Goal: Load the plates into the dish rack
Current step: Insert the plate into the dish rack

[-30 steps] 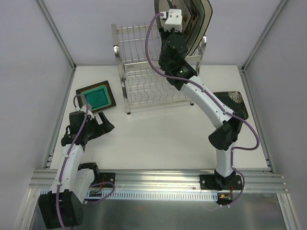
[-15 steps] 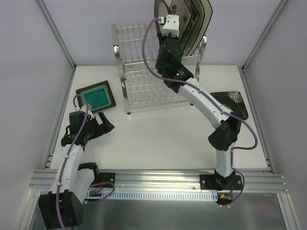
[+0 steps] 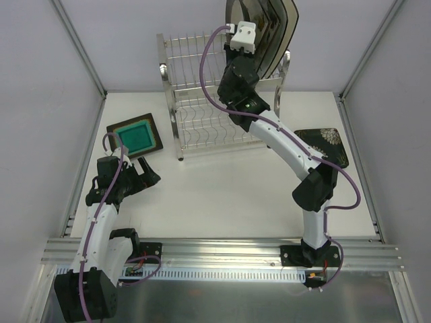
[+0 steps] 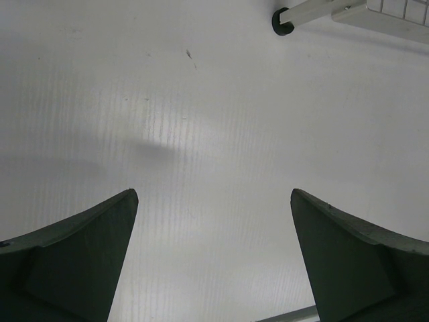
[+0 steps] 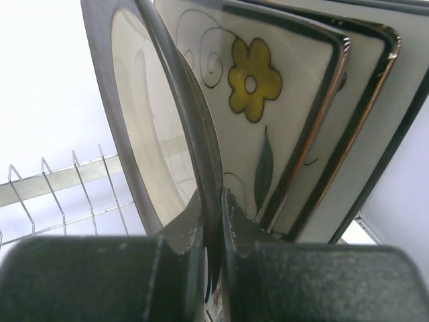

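Right gripper (image 5: 211, 201) is pinching narrow on the dark rim of a cream plate (image 5: 151, 141), holding it on edge at the right end of the dish rack (image 3: 202, 101) top tier; cannot tell whether it is sitting in a slot. Yellow-flower plate (image 5: 268, 107) is standing just beside it, with more plates behind. Left gripper (image 4: 213, 198) is hanging spread wide over bare table (image 4: 201, 100), gripping nothing. Teal plate (image 3: 135, 136) is lying flat left of the rack. Dark white-flowered plate (image 3: 328, 142) is lying at right.
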Robot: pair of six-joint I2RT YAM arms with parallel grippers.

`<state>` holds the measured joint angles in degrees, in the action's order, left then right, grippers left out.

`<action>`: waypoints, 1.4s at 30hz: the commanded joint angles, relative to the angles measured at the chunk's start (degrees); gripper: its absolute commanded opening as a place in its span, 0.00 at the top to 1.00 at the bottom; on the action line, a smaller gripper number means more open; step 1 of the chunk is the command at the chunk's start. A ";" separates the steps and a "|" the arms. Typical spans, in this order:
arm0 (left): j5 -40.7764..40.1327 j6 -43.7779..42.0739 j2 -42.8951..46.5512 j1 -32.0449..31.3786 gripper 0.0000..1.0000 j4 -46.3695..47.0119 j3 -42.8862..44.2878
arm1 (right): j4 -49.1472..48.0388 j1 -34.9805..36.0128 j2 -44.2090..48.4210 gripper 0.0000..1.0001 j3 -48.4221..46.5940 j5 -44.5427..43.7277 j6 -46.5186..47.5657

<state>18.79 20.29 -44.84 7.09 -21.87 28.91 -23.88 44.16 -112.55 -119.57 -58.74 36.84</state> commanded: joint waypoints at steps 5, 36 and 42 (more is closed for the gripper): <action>-1.30 -0.61 1.24 -0.33 0.01 -0.10 1.94 | -8.21 -1.89 3.39 0.99 -4.97 -0.24 0.26; -2.09 -0.43 2.30 -0.41 0.01 -0.54 1.86 | 8.32 -1.89 1.36 0.90 -5.15 1.96 -11.79; -2.00 -0.43 2.56 -0.33 0.01 -0.63 1.86 | 10.60 -1.71 4.61 0.68 -3.74 4.24 -13.98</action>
<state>17.41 20.29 -43.20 7.09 -22.63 28.91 -11.44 42.78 -113.69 -122.78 -56.07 25.96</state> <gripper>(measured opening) 0.991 0.297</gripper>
